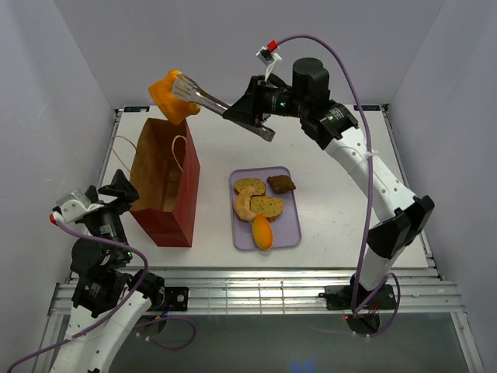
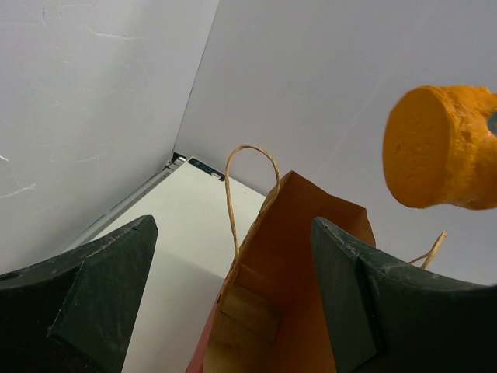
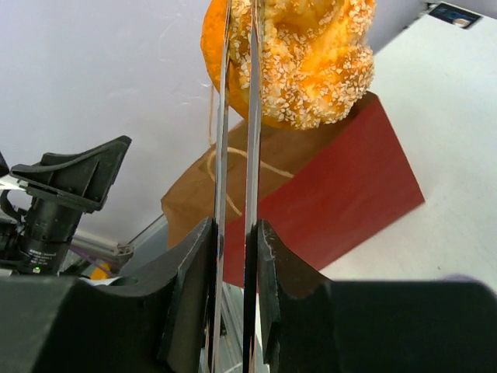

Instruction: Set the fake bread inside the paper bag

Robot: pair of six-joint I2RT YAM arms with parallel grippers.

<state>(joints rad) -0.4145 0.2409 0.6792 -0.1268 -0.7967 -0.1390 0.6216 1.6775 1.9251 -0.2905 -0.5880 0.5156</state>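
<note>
R gripper [image 3: 234, 229] clenched on tongs [image 3: 237, 148], orange bun [image 3: 311, 54] pinched over paper bag [image 1: 163, 186], undropped; L gripper [image 1: 124, 193] open; other bread [image 1: 268, 206] on tray [image 1: 291, 233]

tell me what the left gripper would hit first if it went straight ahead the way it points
Probably the paper bag: its open top sits ahead between the left gripper's spread fingers. The orange bun held in the tongs hangs higher and to the right, off that line, though depth is unclear.
</note>
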